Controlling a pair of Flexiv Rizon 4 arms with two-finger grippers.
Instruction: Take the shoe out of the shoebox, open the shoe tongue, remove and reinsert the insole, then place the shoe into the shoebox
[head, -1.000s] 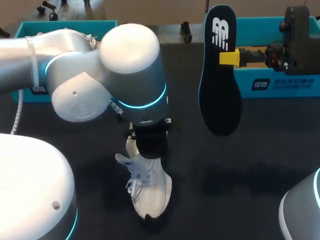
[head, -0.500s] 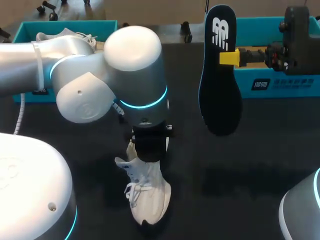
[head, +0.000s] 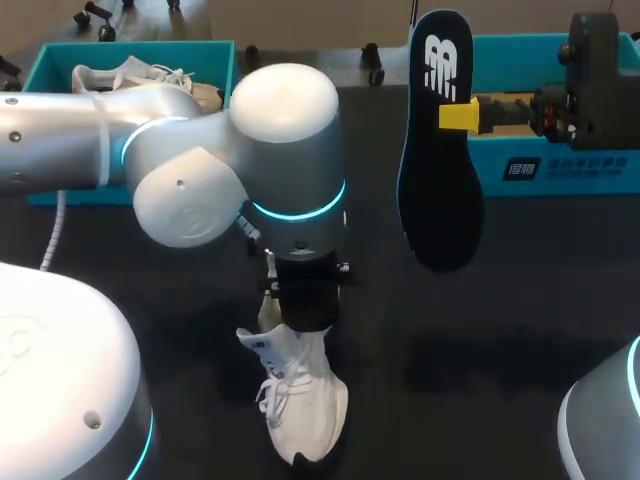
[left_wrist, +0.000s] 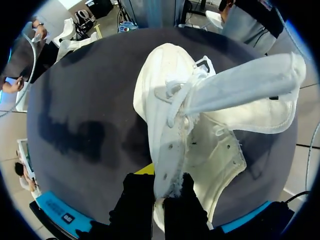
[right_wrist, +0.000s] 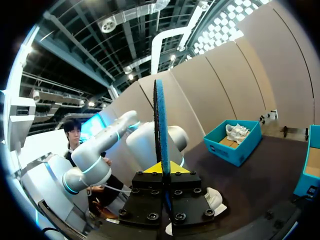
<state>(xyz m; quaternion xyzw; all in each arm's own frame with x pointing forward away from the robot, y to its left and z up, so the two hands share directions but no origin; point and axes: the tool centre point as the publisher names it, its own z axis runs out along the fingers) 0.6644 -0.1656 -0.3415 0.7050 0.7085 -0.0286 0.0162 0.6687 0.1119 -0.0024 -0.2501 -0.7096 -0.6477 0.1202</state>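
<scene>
Two pinches — our left gripper on the shoe rim, lower centre; right gripper holding the insole upper right, lengthwise parallel.

Seen from the left wrist, the left gripper's yellow tips are mostly buried behind the shoe's collar, only a sliver showing. From above, that gripper partly covers the shoe's heel end. The insole hides the right gripper's far finger. The right box runs off the edge.
</scene>
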